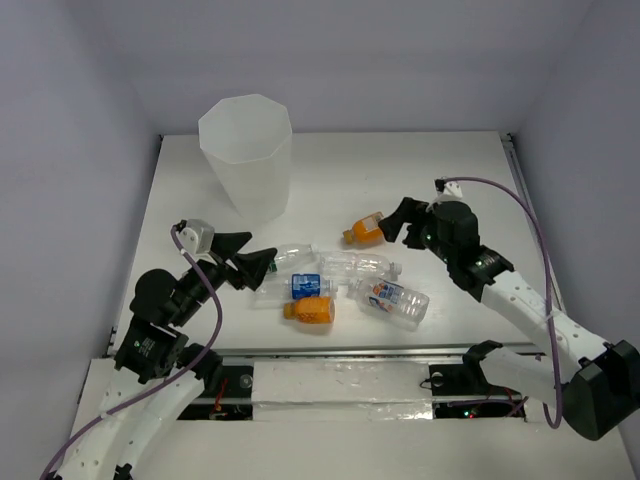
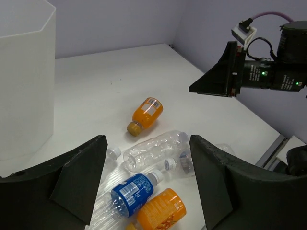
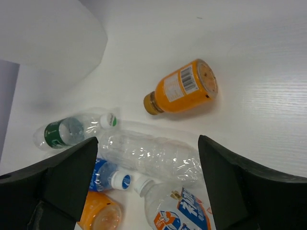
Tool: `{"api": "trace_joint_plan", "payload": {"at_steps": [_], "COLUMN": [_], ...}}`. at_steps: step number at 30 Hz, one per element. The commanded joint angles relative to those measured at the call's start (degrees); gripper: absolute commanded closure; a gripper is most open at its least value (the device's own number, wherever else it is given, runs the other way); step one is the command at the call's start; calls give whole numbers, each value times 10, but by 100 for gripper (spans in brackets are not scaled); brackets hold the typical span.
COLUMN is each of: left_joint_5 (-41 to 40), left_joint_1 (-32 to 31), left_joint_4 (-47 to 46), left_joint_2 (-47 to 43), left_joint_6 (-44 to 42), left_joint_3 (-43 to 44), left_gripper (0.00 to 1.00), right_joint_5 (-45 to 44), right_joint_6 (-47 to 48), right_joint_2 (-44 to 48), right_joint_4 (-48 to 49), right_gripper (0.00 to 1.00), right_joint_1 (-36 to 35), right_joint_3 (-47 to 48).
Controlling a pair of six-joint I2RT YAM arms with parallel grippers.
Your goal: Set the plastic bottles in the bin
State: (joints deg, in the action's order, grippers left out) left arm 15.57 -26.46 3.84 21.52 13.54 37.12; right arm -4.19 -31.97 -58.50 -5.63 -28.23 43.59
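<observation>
The bin (image 1: 245,150) stands upright at the back left, its wall (image 2: 24,81) filling the left of the left wrist view. Several plastic bottles lie in a cluster: a green-label one (image 3: 64,132), a bare clear one (image 1: 355,265), a blue-label one (image 1: 303,285), an orange-blue-label one (image 1: 395,300) and a stubby orange one (image 1: 310,310). A second orange bottle (image 1: 365,230) lies apart, behind them. My left gripper (image 1: 260,255) hovers open at the cluster's left end, holding nothing. My right gripper (image 1: 400,226) hangs open just right of the lone orange bottle (image 3: 184,88).
The table's front edge (image 1: 350,352) runs just below the cluster, with the arm bases in front of it. Grey walls close in the back and sides. In the left wrist view the right gripper (image 2: 216,81) hangs above the far right of the table.
</observation>
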Motion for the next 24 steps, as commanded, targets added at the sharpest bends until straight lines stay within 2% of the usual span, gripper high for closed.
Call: {"api": "trace_joint_plan", "payload": {"at_steps": [1,3,4,6,7,9,10,11,12,13,15,16,17,19,21,22,24], "left_joint_5": [12,15,17,-1,-10,-26,-30,-34,-42,-45,-54,-56,-58,-64,-65,-65,-70], "left_joint_1": [4,4,4,4,4,4,4,4,4,4,4,4,4,4,9,9,9], "left_joint_4": [-23,-27,-31,-33,-29,-25,-23,-21,-18,-16,-15,-15,-15,-12,-10,-9,-8], "left_joint_2": [-5,-12,-20,-22,-21,-16,-13,-7,-4,-4,-6,-8,-8,-5,3,4,8], "left_joint_6": [-9,-11,-10,-4,-2,3,4,5,6,7,7,7,7,9,10,10,11], "left_joint_3": [19,18,16,14,15,17,17,19,21,22,22,22,22,22,22,22,22], "left_gripper": [33,35,41,53,69,83,95,100,100,100,100,100,100,98,88,79,71], "right_joint_5": [-48,-54,-54,-55,-55,-54,-52,-51,-50,-51,-56,-57,-57,-50,-42,-42,-41], "right_joint_6": [-32,-34,-32,-30,-30,-33,-34,-36,-37,-38,-46,-49,-53,-57,-65,-68,-76], "right_joint_2": [-6,-3,-2,-4,-12,-23,-30,-44,-50,-57,-77,-84,-92,-119,-145,-154,-179], "right_joint_4": [24,26,26,26,26,30,35,39,43,51,69,80,84,99,110,120,134], "right_gripper": [11,24,54,78,98,100,100,100,99,79,48,23,16,8,7,7,7], "right_joint_1": [-6,-6,-6,-6,-6,-6,-6,-6,-6,-6,-6,-6,-6,-6,-6,-6,-6], "right_joint_3": [0,0,3,4,4,5,5,5,4,4,1,1,2,6,11,14,18]}}
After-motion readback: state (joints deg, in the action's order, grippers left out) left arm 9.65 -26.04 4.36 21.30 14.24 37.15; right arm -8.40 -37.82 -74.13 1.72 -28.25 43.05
